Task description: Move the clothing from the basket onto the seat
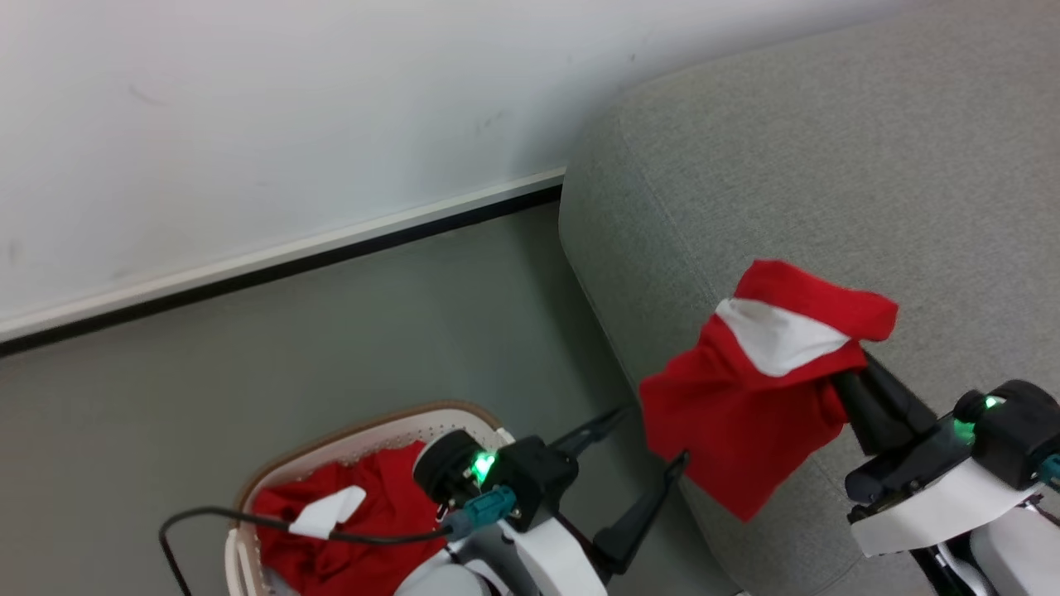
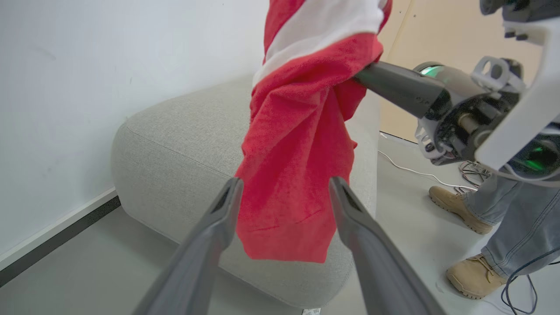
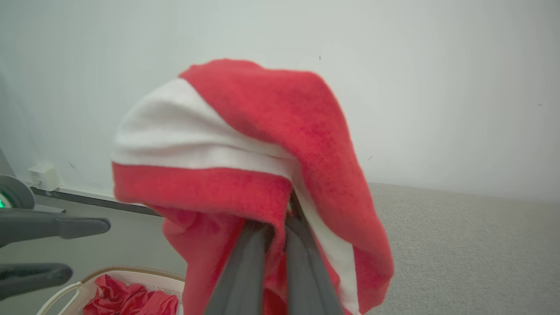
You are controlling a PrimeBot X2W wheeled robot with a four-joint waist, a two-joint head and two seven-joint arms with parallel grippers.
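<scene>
Red cloth, two pieces, one with white on it.

Nearest the robot: basket [image 1: 356, 430] on the grey floor [image 1: 373, 314], lower left of the head view. It is cream with a brown rim. Second garment [image 1: 364, 513] lies crumpled inside it, only red showing. A black cable [image 1: 232, 515] from the left arm crosses over it.

Left gripper [image 1: 654, 434] is just past the basket. Fingers are spread wide with nothing between them, and the tips point toward the seat's corner. In the left wrist view the lower half of the held garment [image 2: 293, 175] shows in the gap between the two fingers. Whether the tips touch it or stop just short, cannot tell.

Right gripper [image 1: 851, 382] is further right, fingers pressed together on a fold of the held garment. The cloth bunches over the fingertips and hides them. The white band sits on top, a red fold flops beyond the tips, and the bulk hangs below and to the left of the gripper. The lower hem hangs free in front of the seat's rounded corner.

Seat [image 1: 828, 165] is light grey with a coarse weave, beneath and beyond the right gripper.

Farther back: white wall [image 1: 248, 124], with pale skirting [image 1: 290, 247] above a dark strip. In the left wrist view, past the seat, a person [image 2: 516, 218] stands in jeans and tan boots [image 2: 459, 210], with cords on the floor nearby.
</scene>
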